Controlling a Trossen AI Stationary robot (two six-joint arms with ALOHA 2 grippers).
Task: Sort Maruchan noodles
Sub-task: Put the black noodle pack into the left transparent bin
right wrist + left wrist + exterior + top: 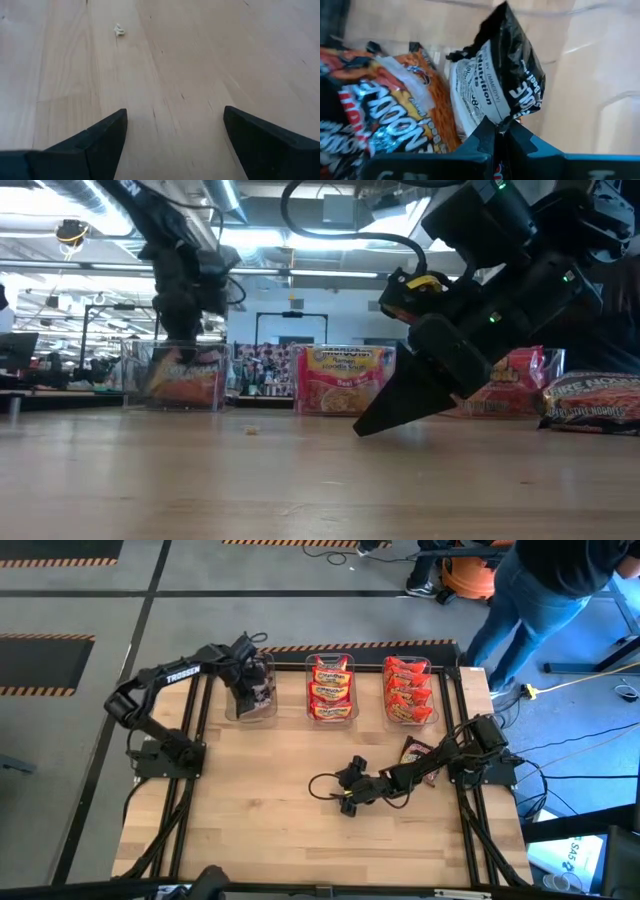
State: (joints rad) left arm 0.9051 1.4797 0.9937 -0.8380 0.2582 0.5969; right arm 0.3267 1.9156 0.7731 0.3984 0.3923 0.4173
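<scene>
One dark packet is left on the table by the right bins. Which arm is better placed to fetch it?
Right, probably: its open right gripper hovers empty near the dark packet, while the left gripper holds a packet over the far bin.

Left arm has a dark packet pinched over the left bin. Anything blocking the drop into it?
Nothing visible does. The left gripper, jaws shut on the dark packet, hangs over the left bin. An orange packet already lies inside beside it, with open room next to it. The right gripper waits open at mid-table.

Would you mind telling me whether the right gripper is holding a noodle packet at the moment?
No: in its wrist view the right gripper stands open over the bare wooden table, with nothing between its fingers.
</scene>
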